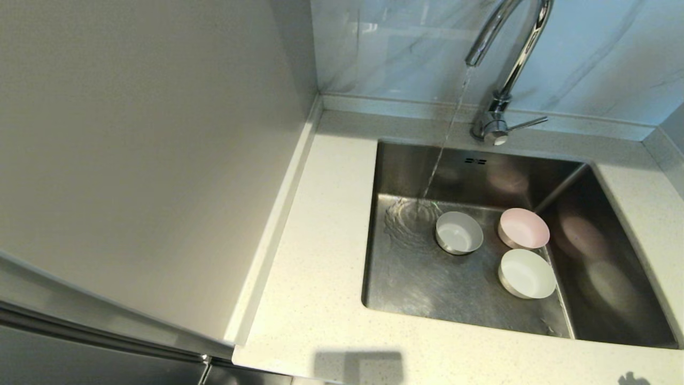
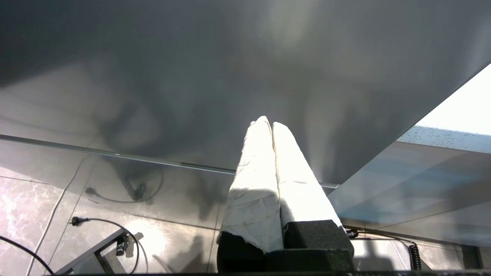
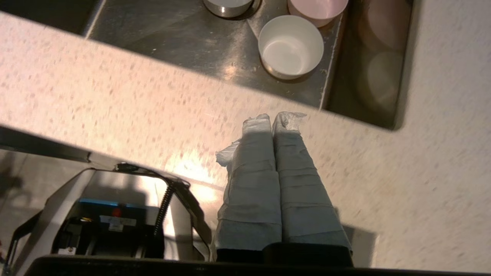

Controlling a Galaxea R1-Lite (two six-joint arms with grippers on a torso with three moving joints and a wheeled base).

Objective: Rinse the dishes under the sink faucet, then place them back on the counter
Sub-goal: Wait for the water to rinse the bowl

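I see the faucet [image 1: 513,59] running and three bowls [image 1: 458,232] at the sink's [image 1: 406,289] three o'clock, none returned to the counter [image 1: 315,224]; left gripper [image 2: 267,122] and right gripper [image 3: 273,119] are both closed, empty.

Your right gripper [image 3: 273,118] is positioned above the near strip of the counter [image 3: 115,96], its wrapped fingers [image 3: 253,184] pressed together with no gap. Beyond the counter edge lies the sink [image 3: 184,42]. The white bowl [image 3: 290,46] stands upright on the sink floor. Farther back, the pink bowl [image 3: 317,8] and grey-white bowl [image 3: 227,5] are partly visible.
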